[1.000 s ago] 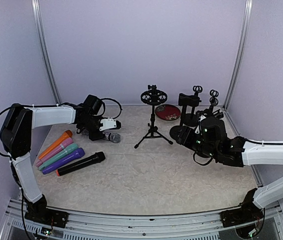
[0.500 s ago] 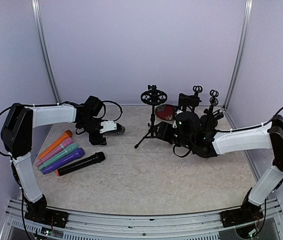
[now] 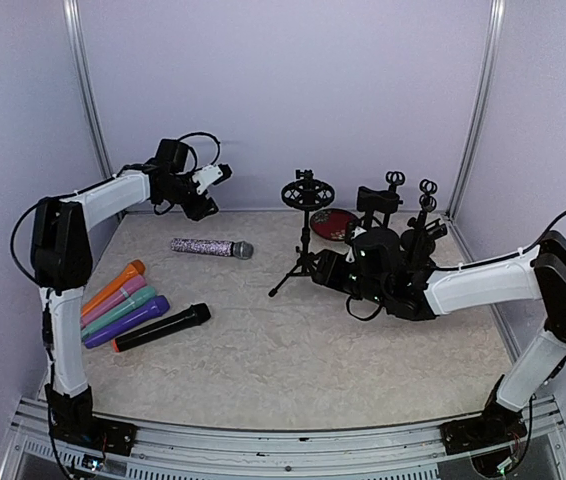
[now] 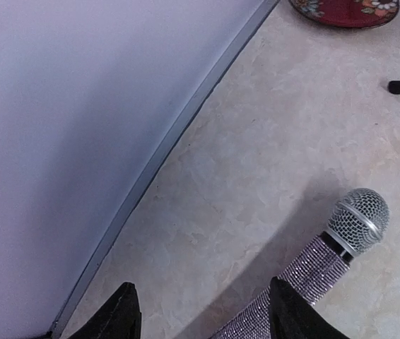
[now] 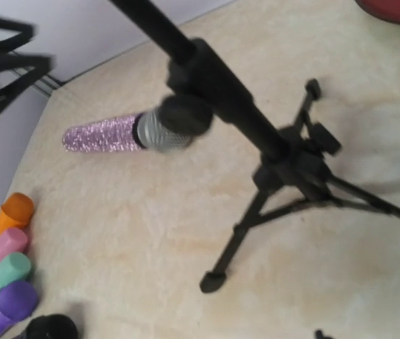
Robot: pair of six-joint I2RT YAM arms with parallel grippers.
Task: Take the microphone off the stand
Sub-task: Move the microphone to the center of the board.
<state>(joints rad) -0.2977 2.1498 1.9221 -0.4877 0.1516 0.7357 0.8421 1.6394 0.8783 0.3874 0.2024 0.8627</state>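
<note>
The glitter microphone (image 3: 211, 247) lies flat on the desk (image 3: 293, 350) toward its back-left corner, well apart from the tripod stand (image 3: 305, 240). It is judged rigid, moderately heavy and prone to rolling, so the grasp belongs at mid-handle. The left gripper (image 4: 203, 318) hangs above it, fingers spread and empty. The right gripper (image 3: 331, 266) fingers are spread. The red dish (image 3: 335, 224) is empty.

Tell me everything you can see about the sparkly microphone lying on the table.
The glitter microphone is a handheld type: a lilac handle with a sequin-like sparkle, a thin black collar, and a rounded silver mesh head with a band around it. It lies flat on the pale table, head pointing toward the tripod stand, set apart from the coloured microphones nearer the front left. Only the table touches it; nothing grips it.
</note>
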